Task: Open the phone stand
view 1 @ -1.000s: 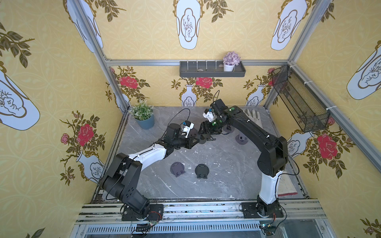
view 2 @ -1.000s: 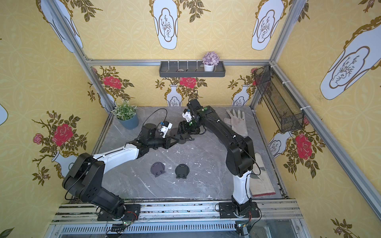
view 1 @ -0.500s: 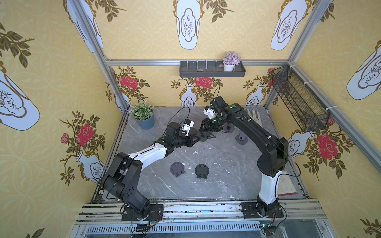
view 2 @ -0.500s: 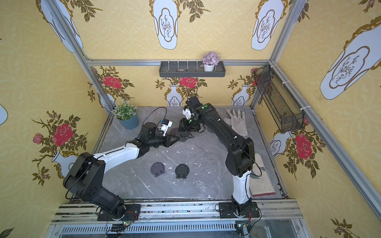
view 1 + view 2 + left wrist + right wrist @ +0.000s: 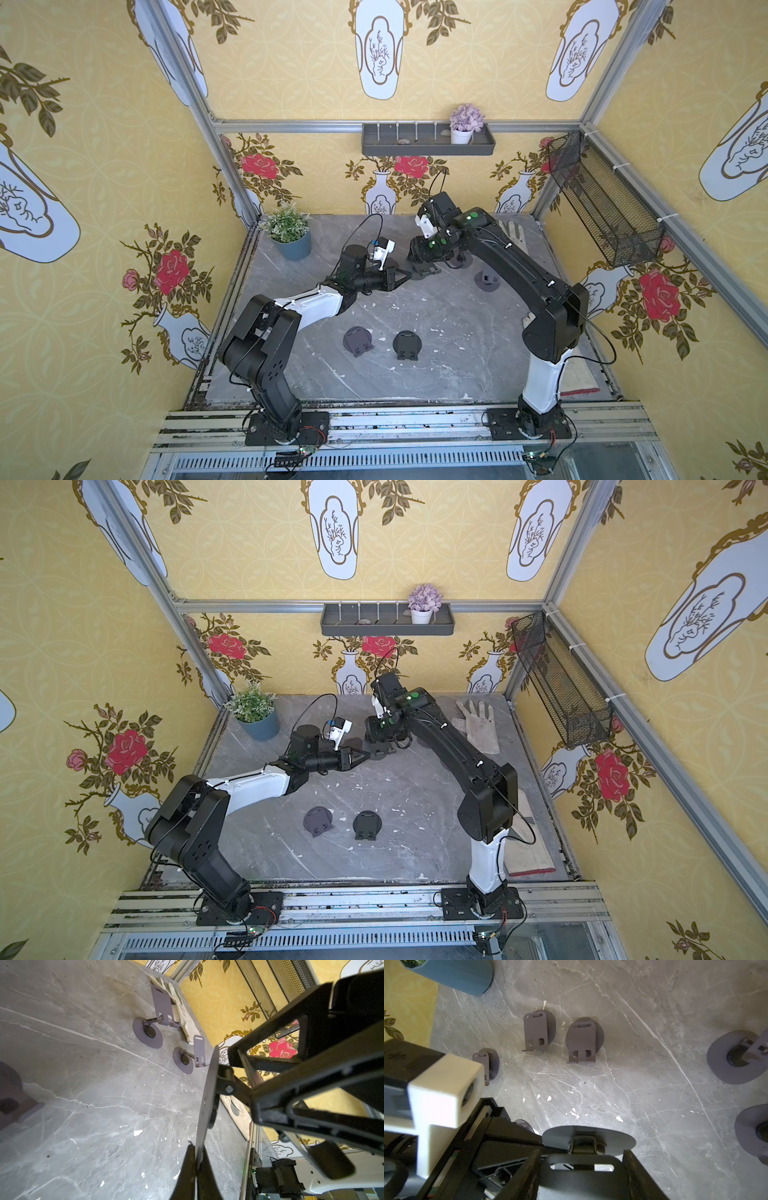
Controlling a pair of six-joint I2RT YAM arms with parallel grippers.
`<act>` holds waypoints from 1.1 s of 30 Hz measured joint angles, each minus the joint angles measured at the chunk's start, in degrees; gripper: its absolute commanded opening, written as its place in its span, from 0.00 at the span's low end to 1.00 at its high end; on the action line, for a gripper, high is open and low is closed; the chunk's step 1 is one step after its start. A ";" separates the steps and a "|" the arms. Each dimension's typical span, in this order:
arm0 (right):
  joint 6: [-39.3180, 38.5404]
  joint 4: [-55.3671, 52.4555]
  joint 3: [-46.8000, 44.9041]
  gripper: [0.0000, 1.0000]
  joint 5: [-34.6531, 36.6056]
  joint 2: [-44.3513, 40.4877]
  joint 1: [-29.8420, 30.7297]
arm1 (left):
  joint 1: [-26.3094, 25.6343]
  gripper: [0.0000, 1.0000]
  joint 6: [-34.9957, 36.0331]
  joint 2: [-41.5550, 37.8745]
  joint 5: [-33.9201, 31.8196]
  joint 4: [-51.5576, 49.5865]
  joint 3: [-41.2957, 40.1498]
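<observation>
Yellow wallpaper with roses and white vases lines the walls around a grey marble bench [image 5: 449,320] flecked with white chips.

Eight dark stands are here in all. One, the phone stand [image 5: 588,1136], is up off the bench between the two hands. The left hand [image 5: 196,1159] is pinched tight on the rim of its round base. The right hand [image 5: 582,1154] has its fingers [image 5: 533,1167] pressed against either side of the slotted plate, about half spread (the plate fills the gap). The hinge arm angles out from the base toward the right hand.

Five folded stands [image 5: 537,1030] lie flat: three behind the left hand, and two well apart from both hands, toward the robot's bases. Two opened stands [image 5: 149,1022] sit near the right hand, under its arm.

One potted plant [image 5: 289,232] stands in the back corner, out past the left hand. One pale glove [image 5: 478,725] lies beyond the right hand. The back wall carries one shelf [image 5: 428,143] holding one purple flower pot [image 5: 465,122]. One mesh basket [image 5: 602,203] hangs on the right wall.
</observation>
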 measured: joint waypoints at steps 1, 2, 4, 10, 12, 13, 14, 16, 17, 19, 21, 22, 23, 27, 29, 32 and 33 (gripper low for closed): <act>0.24 0.28 -0.33 0.57 0.22 -0.28 0.07 | 0.15 0.00 -1.14 0.28 0.52 0.85 -0.11; 0.46 0.68 -0.68 0.57 0.39 -0.61 0.09 | 0.26 0.00 -2.23 0.42 0.98 1.73 -0.31; 0.50 1.44 -1.42 0.57 1.07 -1.55 0.13 | 0.46 0.00 -4.02 0.63 1.68 3.21 -0.35; 0.66 2.78 -2.62 0.57 3.02 -4.28 0.20 | 0.48 0.00 -6.78 2.01 3.61 6.01 1.11; 0.66 3.19 -3.02 0.57 3.26 -4.87 0.31 | 0.52 0.00 -7.34 2.49 3.98 6.56 1.38; 0.66 3.32 -3.19 0.57 3.28 -5.11 0.37 | 0.52 0.00 -7.48 2.67 4.04 6.84 1.42; 0.66 3.52 -3.28 0.57 3.56 -5.33 0.44 | 0.55 0.00 -7.78 2.84 4.04 7.26 1.46; 0.66 3.96 -3.74 0.57 4.15 -5.99 0.55 | 0.59 0.00 -8.39 3.19 4.11 7.98 1.46; 0.66 4.13 -4.04 0.57 4.37 -6.38 0.61 | 0.59 0.00 -8.85 3.41 4.33 8.50 1.38; 0.66 4.33 -4.70 0.57 4.46 -7.23 0.66 | 0.63 0.00 -9.92 3.80 4.81 9.68 1.05; 0.66 4.55 -5.31 0.57 4.39 -8.02 0.66 | 0.70 0.00 -10.73 4.15 5.01 10.91 0.63; 0.66 4.79 -5.64 0.57 4.42 -8.35 0.68 | 0.74 0.00 -11.37 4.31 5.14 11.43 0.46; 0.66 5.09 -6.10 0.57 4.44 -8.68 0.72 | 0.79 0.00 -11.85 4.48 5.25 11.96 0.31; 0.68 6.29 -7.98 0.57 4.52 -10.01 0.87 | 0.81 0.00 -13.16 4.85 5.27 12.39 0.24; 0.68 7.02 -8.72 0.57 4.57 -10.60 0.92 | 0.81 0.00 -13.44 4.92 5.25 12.61 0.26; 0.68 7.69 -9.68 0.57 4.57 -11.04 1.07 | 0.81 0.00 -13.66 5.14 5.25 12.44 0.42; 0.68 7.93 -10.03 0.56 4.57 -11.17 1.14 | 0.81 0.00 -13.81 5.20 5.22 12.33 0.42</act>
